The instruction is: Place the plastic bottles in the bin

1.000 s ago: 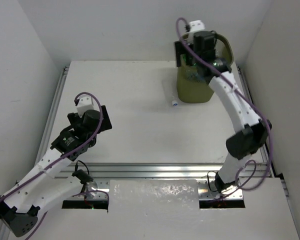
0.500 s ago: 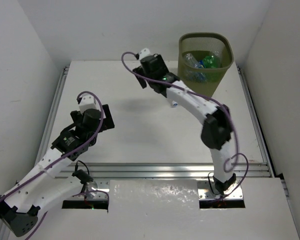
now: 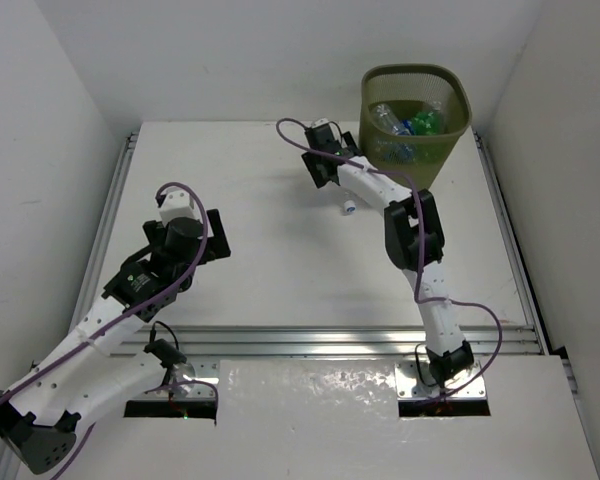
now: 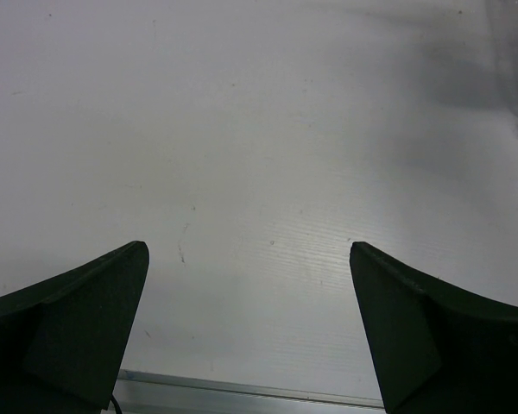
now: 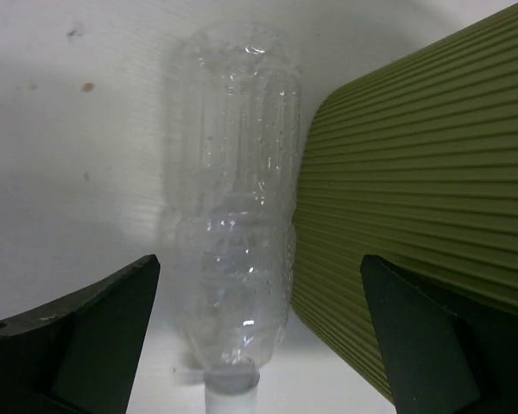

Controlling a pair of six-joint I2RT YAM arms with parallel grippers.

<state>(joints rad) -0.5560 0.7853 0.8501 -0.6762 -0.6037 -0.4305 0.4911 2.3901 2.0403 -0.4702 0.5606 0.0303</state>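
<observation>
The olive-green bin (image 3: 454,92) stands at the back right of the table and holds several plastic bottles (image 3: 408,124), clear, blue and green. One clear crushed bottle (image 3: 347,203) with a white cap lies on the table just left of the bin. In the right wrist view this bottle (image 5: 238,216) lies with its cap towards me, next to the bin's ribbed wall (image 5: 423,198). My right gripper (image 3: 323,170) (image 5: 259,272) is open, its fingers on either side of the bottle and not touching it. My left gripper (image 3: 216,236) (image 4: 249,252) is open and empty over bare table.
White walls close in the table on the left, back and right. A metal rail (image 3: 310,340) runs along the near edge. The right arm (image 3: 410,235) stretches across the right half of the table towards the bin.
My right arm has swung from above the bin leftwards and down to the clear bottle beside it. The bin's inside now shows. The left arm has not moved.
</observation>
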